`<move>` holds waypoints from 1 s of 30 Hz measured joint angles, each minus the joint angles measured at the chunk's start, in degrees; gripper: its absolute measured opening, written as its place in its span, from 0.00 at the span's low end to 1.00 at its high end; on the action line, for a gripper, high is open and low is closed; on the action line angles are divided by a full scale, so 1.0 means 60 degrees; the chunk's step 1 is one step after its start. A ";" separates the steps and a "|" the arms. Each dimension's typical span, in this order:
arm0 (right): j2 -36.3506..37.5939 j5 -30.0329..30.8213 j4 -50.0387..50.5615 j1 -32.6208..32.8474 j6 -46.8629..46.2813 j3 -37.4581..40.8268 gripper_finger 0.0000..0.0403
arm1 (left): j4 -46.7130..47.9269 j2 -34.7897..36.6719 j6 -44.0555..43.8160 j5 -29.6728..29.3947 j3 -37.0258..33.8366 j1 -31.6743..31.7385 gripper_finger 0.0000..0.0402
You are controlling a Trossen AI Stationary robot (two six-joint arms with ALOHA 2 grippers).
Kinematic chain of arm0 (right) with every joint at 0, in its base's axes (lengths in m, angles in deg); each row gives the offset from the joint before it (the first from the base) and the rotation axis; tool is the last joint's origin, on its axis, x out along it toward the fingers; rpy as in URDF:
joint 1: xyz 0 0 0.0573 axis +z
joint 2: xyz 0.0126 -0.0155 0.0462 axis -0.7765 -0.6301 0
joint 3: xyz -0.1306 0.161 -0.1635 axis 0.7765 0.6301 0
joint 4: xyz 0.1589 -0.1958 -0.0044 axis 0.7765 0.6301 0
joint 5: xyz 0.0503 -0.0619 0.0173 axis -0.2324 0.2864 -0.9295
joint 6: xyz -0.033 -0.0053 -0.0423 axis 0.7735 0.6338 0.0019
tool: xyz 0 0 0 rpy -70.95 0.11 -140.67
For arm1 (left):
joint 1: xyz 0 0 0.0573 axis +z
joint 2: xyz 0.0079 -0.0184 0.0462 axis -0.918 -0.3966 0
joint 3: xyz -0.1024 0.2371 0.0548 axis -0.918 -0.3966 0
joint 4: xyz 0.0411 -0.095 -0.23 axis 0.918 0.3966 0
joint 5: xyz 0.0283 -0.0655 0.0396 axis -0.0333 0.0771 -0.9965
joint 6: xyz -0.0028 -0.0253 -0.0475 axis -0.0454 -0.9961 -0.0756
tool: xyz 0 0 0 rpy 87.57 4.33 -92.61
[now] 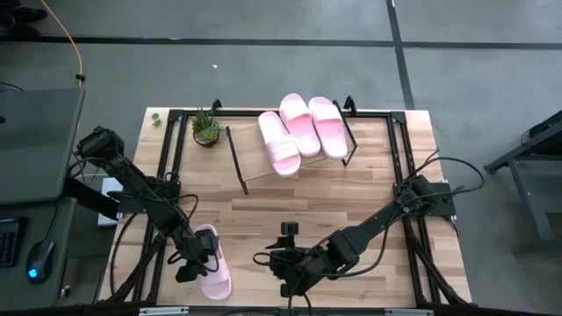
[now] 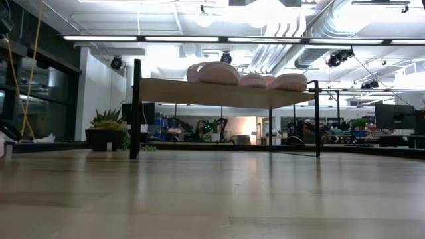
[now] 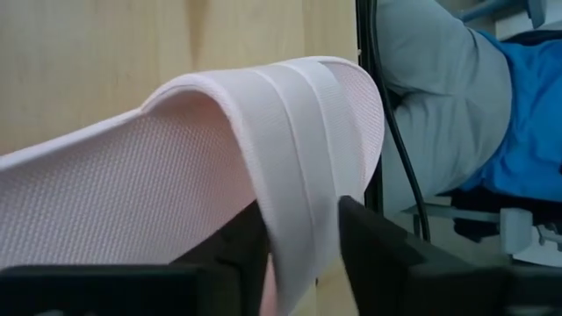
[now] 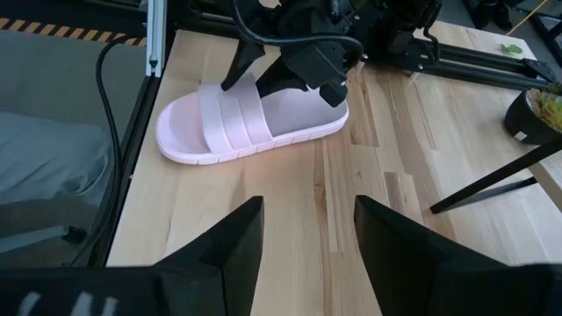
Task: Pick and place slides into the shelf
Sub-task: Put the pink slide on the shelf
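Open-plan lab or workshop: exposed ceiling ducts (image 2: 345, 20), strip lights (image 2: 219, 38), equipment benches (image 2: 372, 133), concrete floor (image 1: 263, 75).

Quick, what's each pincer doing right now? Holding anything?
Left pincer: fingers on either side of the strap of the last slide on the table, closing, grip not settled.
Right pincer: open, empty, above the bare table.

From down at bench (image 2: 212, 199) level the shelf (image 2: 226, 93) runs across the middle of the frame on thin black legs with three pale pink slides (image 2: 246, 74) lined up on top, and a potted plant (image 2: 106, 129) sits at the left.
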 joint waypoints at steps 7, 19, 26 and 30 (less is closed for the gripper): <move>0.0000 0.0004 -0.0044 0.0000 -0.0008 0.0000 0.42 | -0.0043 0.0000 0.0032 -0.0012 0.0000 0.0000 0.06; 0.0000 0.0559 -0.0045 0.0007 0.0463 0.0000 0.42 | -0.0109 0.0000 0.0200 -0.0176 0.0000 0.0000 0.02; 0.0000 0.0802 -0.0044 0.0007 0.0678 0.0004 0.42 | -0.0104 0.0019 0.0397 -0.0245 0.0234 0.0000 0.01; 0.0000 0.0831 -0.0044 0.0007 0.0681 0.0004 0.42 | 0.0051 0.0088 0.0715 -0.0271 0.0647 0.0011 0.02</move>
